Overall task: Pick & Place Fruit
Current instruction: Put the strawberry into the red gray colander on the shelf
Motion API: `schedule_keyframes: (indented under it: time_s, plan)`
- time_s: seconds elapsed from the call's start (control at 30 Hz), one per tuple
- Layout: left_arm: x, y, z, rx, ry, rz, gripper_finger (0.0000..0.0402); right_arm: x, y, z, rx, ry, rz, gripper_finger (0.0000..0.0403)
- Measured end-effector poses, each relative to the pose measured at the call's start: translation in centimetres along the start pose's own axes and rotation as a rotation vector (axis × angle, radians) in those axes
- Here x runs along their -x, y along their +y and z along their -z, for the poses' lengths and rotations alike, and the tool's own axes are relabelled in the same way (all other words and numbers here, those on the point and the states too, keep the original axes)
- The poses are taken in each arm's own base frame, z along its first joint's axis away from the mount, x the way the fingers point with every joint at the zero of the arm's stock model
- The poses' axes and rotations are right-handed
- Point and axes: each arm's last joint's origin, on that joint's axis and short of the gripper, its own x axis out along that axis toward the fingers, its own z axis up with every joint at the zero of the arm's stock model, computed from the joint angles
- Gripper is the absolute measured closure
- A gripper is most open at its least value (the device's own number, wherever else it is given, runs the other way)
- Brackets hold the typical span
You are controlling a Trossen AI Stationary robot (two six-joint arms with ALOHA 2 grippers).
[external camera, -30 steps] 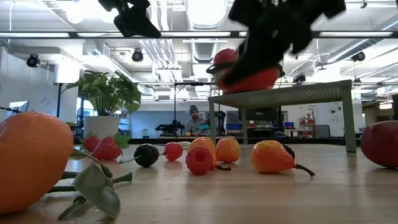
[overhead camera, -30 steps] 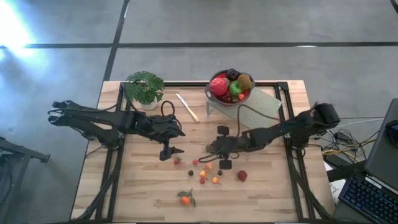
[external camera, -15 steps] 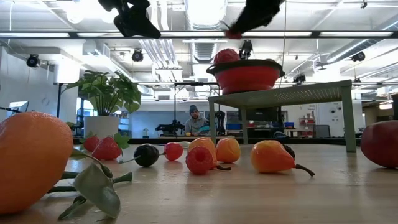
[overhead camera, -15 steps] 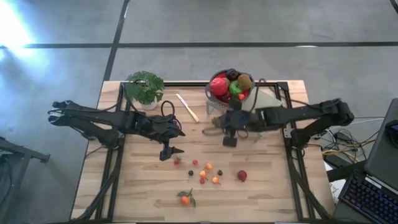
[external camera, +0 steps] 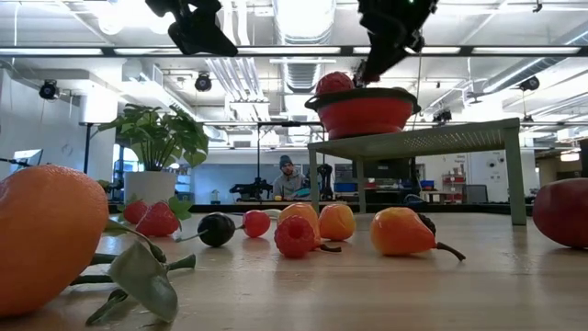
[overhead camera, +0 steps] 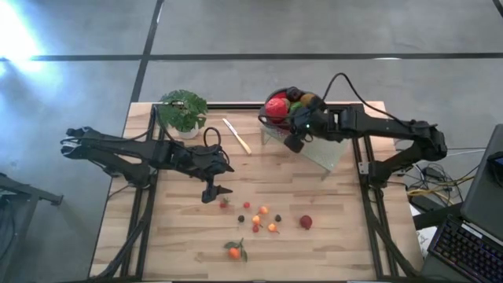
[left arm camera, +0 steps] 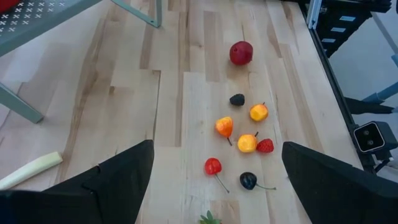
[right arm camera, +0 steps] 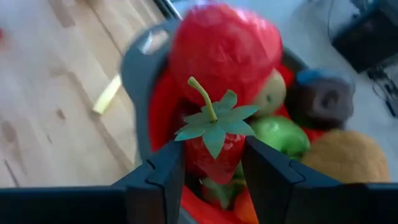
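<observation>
Strawberry (right arm camera: 214, 152), leafy cap showing, sits clamped in the right end effector (overhead camera: 296, 140) over the fruit bowl (overhead camera: 271, 119) at the table's (overhead camera: 181, 236) 1 o'clock. Left end effector (overhead camera: 214, 191) hovers spread and empty near centre, above scattered berries (left arm camera: 246, 142).

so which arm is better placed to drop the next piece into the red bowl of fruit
Right. The right gripper is at the red bowl on the green mesh stand, shut on a leafy red strawberry. The left gripper hangs open over the loose fruit.
</observation>
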Motion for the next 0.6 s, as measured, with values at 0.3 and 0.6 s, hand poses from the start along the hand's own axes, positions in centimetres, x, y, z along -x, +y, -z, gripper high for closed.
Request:
schedule_keyframes:
  time_s: [0.3, 0.6]
  plan:
    - [0.0, 0.0, 0.0, 0.0, 0.0, 0.0, 0.0041, -0.38, -0.62, 0.71, 0.01, 0.066, 0.02, 0.0265]
    - [0.0, -0.01, 0.0, 0.0, 0.0, 0.0, 0.0041, -0.72, -0.64, 1.03, 0.011, 0.079, 0.025, 0.0266]
